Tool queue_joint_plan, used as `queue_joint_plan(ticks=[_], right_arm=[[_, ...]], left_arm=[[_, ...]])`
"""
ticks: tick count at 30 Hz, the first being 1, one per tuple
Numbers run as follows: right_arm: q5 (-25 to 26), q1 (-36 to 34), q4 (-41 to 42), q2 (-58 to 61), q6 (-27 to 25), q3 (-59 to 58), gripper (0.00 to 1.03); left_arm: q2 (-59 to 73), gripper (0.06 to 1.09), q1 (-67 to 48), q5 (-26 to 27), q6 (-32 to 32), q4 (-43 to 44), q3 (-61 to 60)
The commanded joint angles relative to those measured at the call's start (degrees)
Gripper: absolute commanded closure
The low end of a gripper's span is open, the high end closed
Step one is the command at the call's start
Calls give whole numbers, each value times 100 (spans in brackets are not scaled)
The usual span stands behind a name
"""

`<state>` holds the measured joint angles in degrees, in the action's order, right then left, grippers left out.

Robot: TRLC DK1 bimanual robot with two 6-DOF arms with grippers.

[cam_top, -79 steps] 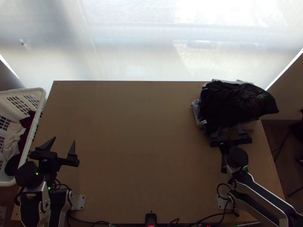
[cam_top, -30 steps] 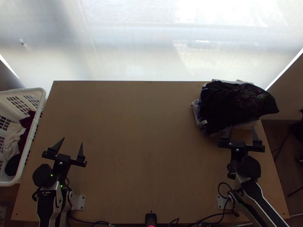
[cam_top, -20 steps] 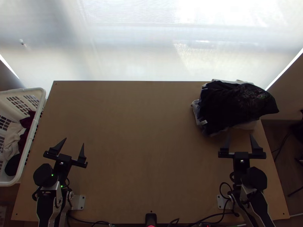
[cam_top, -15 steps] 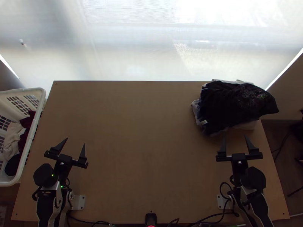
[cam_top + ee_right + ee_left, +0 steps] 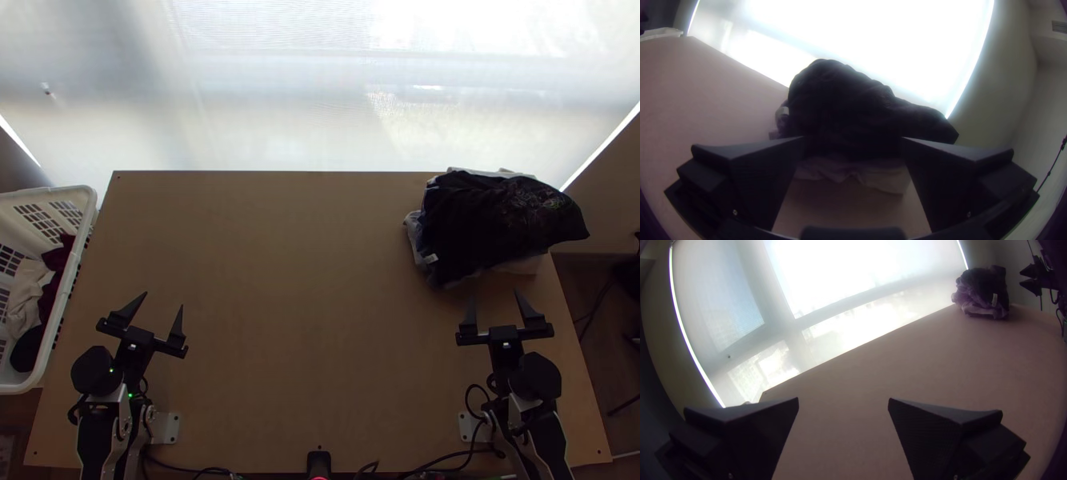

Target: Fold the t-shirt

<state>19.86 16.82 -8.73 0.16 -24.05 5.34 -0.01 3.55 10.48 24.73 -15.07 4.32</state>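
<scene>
At the left, beside a white slatted plastic basket point(image 5: 90, 198), the left claw point(image 5: 163, 300) is held wide with nothing between its fingers; it is best kept parked there unless a second grip is needed. In the middle, the light wooden bench point(image 5: 304, 304) can be used as a flat folding surface, should the garment have to be laid out again. At the right, the right claw point(image 5: 495, 296) is also spread wide and unloaded, pointed towards the pile from its near side. The folding is judged to be all but finished; if any tidying is wanted, only the top layer should be pinched, low and gently, so that the cloth beneath is not dragged along

The black cotton-looking t-shirt point(image 5: 480, 224) is seen at the bench's far right corner, on a stack of pale and lilac-grey cloths point(image 5: 412, 230). At its left edge a small white label point(image 5: 431, 258) is shown, just beside the paler cloth; the middle is rumpled in soft ridges, and the exact folds cannot be made out. Towards the right a multicoloured print point(image 5: 534, 202) is carried, and a tapered end is left jutting past the bench's side edge
</scene>
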Motion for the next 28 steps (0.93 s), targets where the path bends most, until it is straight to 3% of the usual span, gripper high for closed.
queue_joint_plan(ticks=[1,28], right_arm=[[-35,-30,-32,-25,6,2,5],[-35,-30,-32,-25,6,2,5]], left_arm=[[1,11,5,15,23,-5,-1],[1,11,5,15,23,-5,-1]])
